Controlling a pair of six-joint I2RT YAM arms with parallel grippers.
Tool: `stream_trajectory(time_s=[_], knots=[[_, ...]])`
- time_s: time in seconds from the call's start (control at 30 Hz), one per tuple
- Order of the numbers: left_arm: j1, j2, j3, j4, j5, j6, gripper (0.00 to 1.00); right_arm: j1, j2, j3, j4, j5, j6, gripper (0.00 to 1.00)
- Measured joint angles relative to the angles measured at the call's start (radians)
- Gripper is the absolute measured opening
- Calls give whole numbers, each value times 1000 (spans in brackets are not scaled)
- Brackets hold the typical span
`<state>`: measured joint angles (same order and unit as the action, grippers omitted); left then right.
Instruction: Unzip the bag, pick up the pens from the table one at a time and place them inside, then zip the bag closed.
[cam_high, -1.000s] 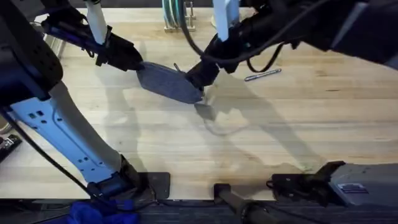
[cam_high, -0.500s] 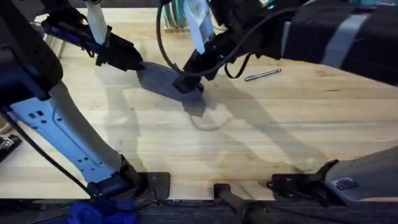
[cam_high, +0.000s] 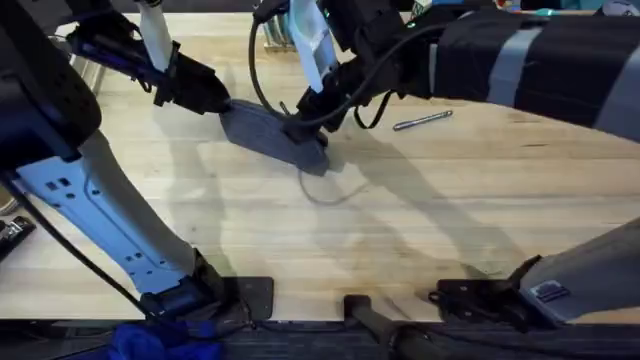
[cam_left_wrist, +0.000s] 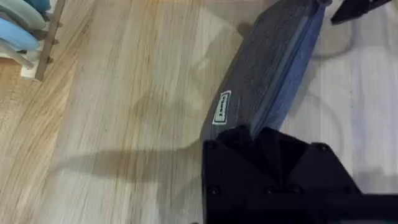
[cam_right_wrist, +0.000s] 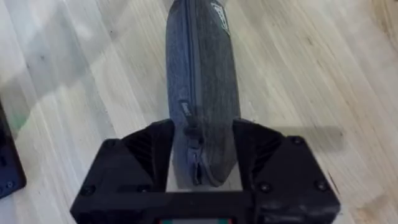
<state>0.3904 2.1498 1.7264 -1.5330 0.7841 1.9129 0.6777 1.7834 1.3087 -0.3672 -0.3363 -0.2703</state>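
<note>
— Bag (cam_high: 272, 133) position first: where does it lie?

— On the table (cam_high: 480, 210), toward the far side and left of centre in the overhead view. It runs slantwise, one end toward the far left, the other nearer and to the right. Both arms meet it, one at each end.

— Which gripper has which end?

— The left gripper (cam_high: 218, 100) is at the far-left end. In the left wrist view its black fingers are drawn together on the end of the bag (cam_left_wrist: 267, 68), with the grey fabric and a small white label stretching away from them. The right gripper (cam_high: 300, 128) is at the nearer right end.

— Is the right one clamped as well?

— Its fingers (cam_right_wrist: 146, 158) stand apart, one on each side of the bag (cam_right_wrist: 202, 81). The pouch end sits in the gap between them, zipper line facing the camera, with a small pull hanging near that end. Whether the pads actually press the fabric I cannot tell; a little gap shows on one side.

— And the zipper?

— It looks closed along the length visible in the right wrist view.

— The pen?

— The pen (cam_high: 422, 121) lies on the bare wood to the right of the bag, well apart from it, beyond the right arm, untouched by either gripper.
</note>
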Motion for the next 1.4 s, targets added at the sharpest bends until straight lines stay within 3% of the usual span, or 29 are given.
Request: stream_trajectory(time_s=[0.4,0.43,0.5,0.57,1.4], knots=[[0,0,0,0,0,0,42,0,0,0,1,0,0,406],[0,0,0,0,0,0,42,0,0,0,1,0,0,355],[0,0,0,0,0,0,42,0,0,0,1,0,0,103],[0,0,0,0,0,0,42,0,0,0,1,0,0,42],[0,0,0,1,0,0,41,3,6,40,-32,9,40,30]])
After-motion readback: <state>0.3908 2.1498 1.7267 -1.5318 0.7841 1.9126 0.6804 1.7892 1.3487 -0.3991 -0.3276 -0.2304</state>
